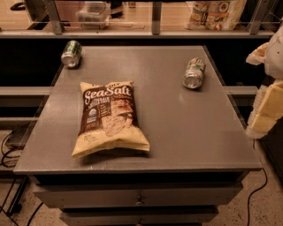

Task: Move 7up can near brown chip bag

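The 7up can (pixel 194 73) lies on its side at the table's back right, pale silver with small green and reddish patches, its silver end toward me. The brown chip bag (pixel 109 117) lies flat at the left-centre of the table, cream-yellow with a brown panel and "Sea Salt" lettering. The can and the bag are well apart, with bare tabletop between them. My gripper (pixel 266 108) shows as pale cream shapes at the right edge of the view, beyond the table's right edge, to the right of the 7up can and not touching it.
A darker, plain green can (pixel 71 53) lies on its side at the table's back left corner. The grey table (pixel 185 132) has drawers below. A shelf behind holds a plastic container (pixel 93 13) and snack bags (pixel 216 13). Cables lie on the floor at left.
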`<state>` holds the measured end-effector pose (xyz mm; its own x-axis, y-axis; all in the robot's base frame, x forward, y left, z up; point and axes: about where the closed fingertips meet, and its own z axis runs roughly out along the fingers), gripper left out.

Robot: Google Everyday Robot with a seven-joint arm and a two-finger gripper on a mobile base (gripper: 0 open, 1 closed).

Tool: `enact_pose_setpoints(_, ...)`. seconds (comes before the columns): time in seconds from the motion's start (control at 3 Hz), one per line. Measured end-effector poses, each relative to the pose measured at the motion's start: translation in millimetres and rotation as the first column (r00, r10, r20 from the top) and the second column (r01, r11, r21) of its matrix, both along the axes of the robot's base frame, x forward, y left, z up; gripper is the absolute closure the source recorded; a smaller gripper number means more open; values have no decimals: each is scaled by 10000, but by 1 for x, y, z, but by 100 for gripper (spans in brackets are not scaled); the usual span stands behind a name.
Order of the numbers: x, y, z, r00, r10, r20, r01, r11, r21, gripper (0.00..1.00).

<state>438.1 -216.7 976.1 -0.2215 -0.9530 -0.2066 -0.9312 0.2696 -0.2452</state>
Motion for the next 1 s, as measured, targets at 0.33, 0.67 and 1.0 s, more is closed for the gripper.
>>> enact_pose_setpoints(0.33, 0, 0, 0, 10000, 0, 0, 0, 10000, 0, 0)
enact_pose_setpoints(0.67, 0, 0, 0, 10000, 0, 0, 0, 10000, 0, 0)
enact_pose_setpoints(1.0, 8, -3, 2, 9995, -246, 204, 240, 9992, 307, 0)
